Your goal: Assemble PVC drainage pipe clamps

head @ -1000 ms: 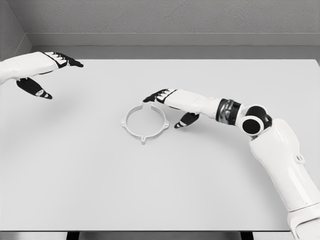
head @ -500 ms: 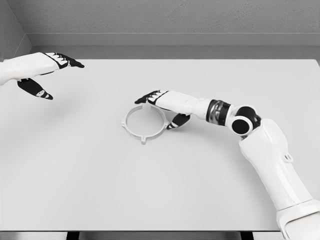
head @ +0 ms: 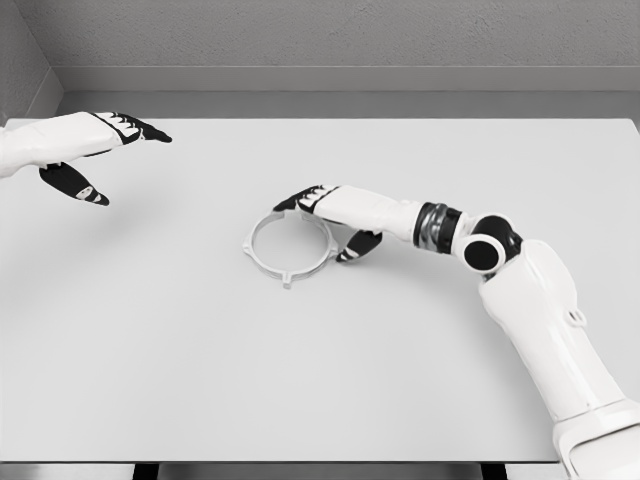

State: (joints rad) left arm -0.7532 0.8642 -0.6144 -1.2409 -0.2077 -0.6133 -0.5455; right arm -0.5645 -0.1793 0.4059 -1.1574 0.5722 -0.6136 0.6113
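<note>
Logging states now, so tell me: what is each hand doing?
Left hand: open, holding nothing.
Right hand: open beside the clamp, holding nothing.

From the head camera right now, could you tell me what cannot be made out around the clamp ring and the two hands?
- Head view: the far right rim of the clamp ring is covered by the right hand, so contact there is unclear.
- Head view: the left hand shows, but its arm is cut off by the picture's left edge.
- Head view: the ring's small tabs are too small to read.
</note>
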